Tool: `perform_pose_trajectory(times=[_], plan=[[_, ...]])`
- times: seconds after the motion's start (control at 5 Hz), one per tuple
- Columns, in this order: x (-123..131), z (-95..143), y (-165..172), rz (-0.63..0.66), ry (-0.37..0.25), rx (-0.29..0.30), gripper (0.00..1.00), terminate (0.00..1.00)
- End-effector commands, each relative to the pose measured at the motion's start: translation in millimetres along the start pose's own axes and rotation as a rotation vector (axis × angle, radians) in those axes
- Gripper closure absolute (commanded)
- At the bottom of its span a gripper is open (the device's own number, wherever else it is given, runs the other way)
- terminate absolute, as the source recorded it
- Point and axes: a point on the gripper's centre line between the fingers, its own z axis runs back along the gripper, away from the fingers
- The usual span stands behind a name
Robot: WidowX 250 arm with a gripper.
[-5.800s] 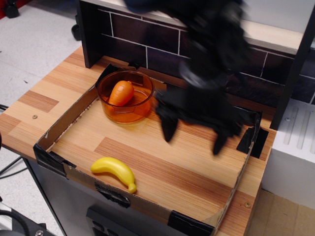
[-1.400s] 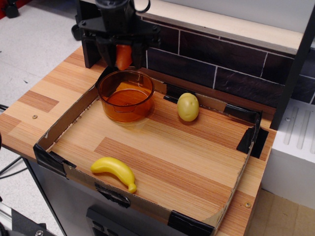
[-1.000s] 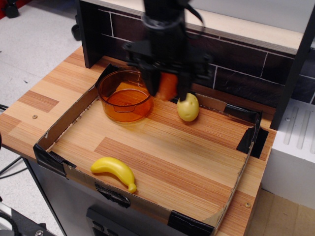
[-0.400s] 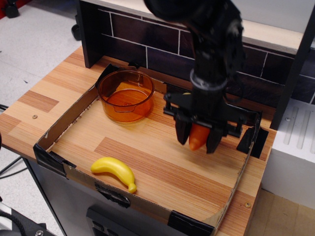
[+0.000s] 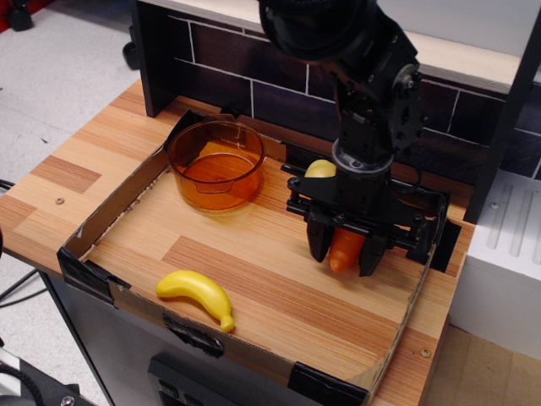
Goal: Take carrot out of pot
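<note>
**Carrot clear of pot, held low over tray floor**

Wood-grain counter with a dark tiled backsplash; a shallow cardboard tray point(image 5: 127, 203) with black-taped corners sits on it. The amber pot point(image 5: 215, 164) stands empty at the tray's back left. The gripper point(image 5: 345, 256) pinches the carrot point(image 5: 345, 249) between its two black fingers, tip pointing down, well apart from the pot at the tray's right side. Tip looks close to the wood; contact cannot be told. Likely a set-down spot chosen away from other items. A yellowish potato point(image 5: 319, 168) peeks out just behind the wrist; a banana point(image 5: 197, 293) lies near the front wall. Arm comes down near-vertical from the top, fingers straight down.
</note>
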Motion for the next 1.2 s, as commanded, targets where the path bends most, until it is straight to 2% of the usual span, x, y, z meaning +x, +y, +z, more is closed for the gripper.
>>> perform_pose_trajectory(times=[0.0, 0.2, 0.4, 0.8, 1.0], plan=[[-8, 5, 7, -0.022, -0.036, -0.005, 1.00, 0.00], [-11, 3, 14, -0.026, -0.039, 0.009, 1.00, 0.00], [-12, 0, 17, -0.024, -0.029, 0.033, 0.00, 0.00], [-8, 16, 15, 0.026, -0.033, 0.008, 0.00, 0.00], [-5, 42, 14, 0.057, -0.076, -0.013, 0.00, 1.00]])
